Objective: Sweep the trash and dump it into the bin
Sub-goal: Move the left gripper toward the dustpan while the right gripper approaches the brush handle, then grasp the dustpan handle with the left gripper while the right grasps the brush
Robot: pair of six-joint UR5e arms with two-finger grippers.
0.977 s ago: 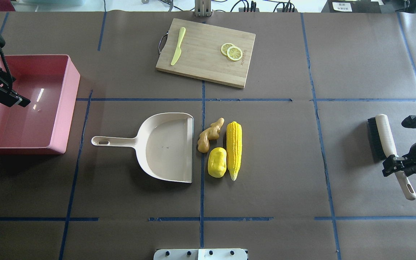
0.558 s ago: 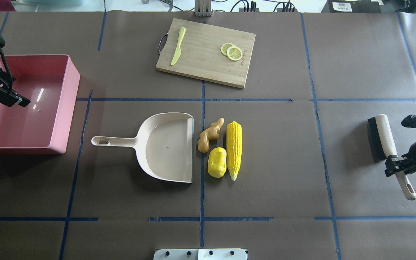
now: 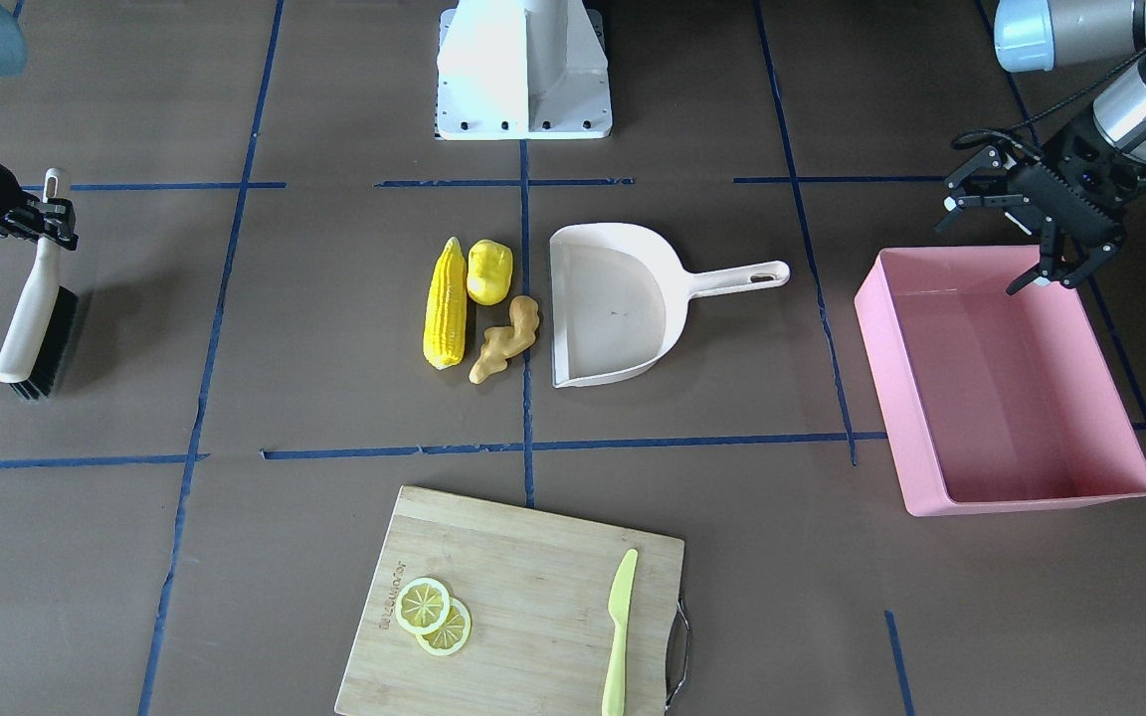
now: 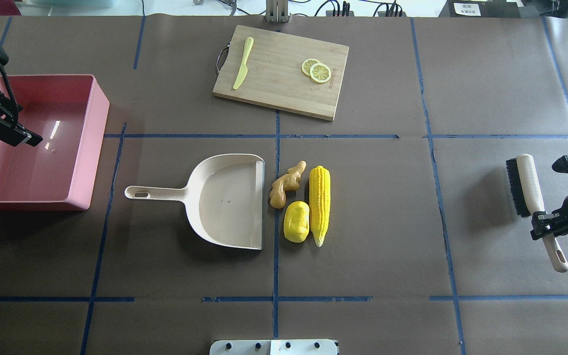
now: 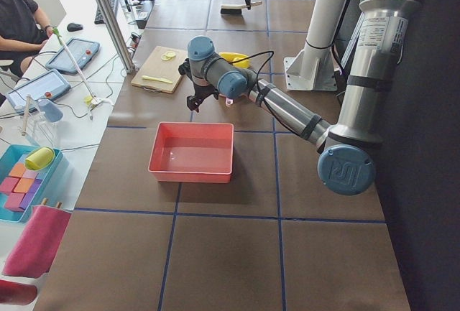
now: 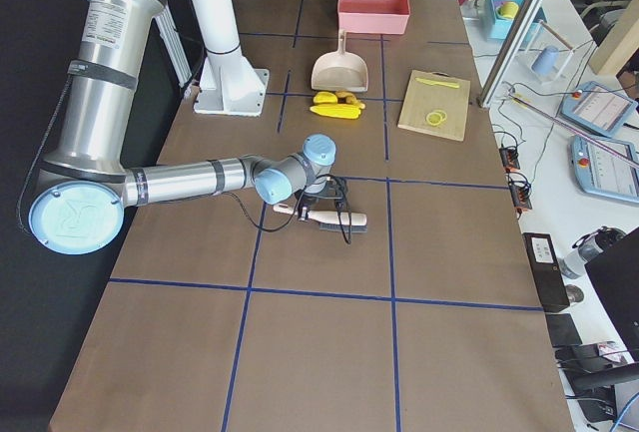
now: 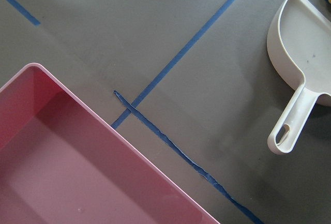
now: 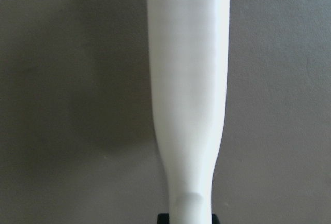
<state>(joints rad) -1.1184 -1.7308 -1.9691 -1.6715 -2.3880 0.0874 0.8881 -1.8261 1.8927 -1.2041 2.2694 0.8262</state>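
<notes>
One glossy pink bin (image 4: 94, 148), a shallow rectangular tub with sloped walls, sits at the far left of the overhead view with nothing in it. The left gripper (image 3: 981, 249) hangs above it, jaws spread wide and holding nothing.

Well apart from the bin, at mid-table, lies a smooth cream plastic dustpan (image 4: 225, 202). Its slotted handle points at the bin and its straight open lip faces the trash. Just beside that lip lies the knobbly tan ginger root (image 4: 286, 183). The rounded yellow lump (image 4: 297, 222) comes next, and touching its far side is the long, ridged corn cob (image 4: 319, 204), which runs parallel to the lip.

Across the table from the robot, a bamboo cutting board (image 4: 279, 93) carries a lime-green knife (image 4: 243, 64) and two overlapping lemon slices (image 4: 316, 70).

Beyond the cob the brown-papered, blue-taped table (image 4: 387, 197) is bare, a broad stretch reaching the brush (image 4: 528, 187) near the right edge. The brush has a white tapered handle with black bristles along one side. The right gripper (image 4: 545, 228) is clamped on that handle near its slotted end. Whether the bristles touch the paper cannot be told.
</notes>
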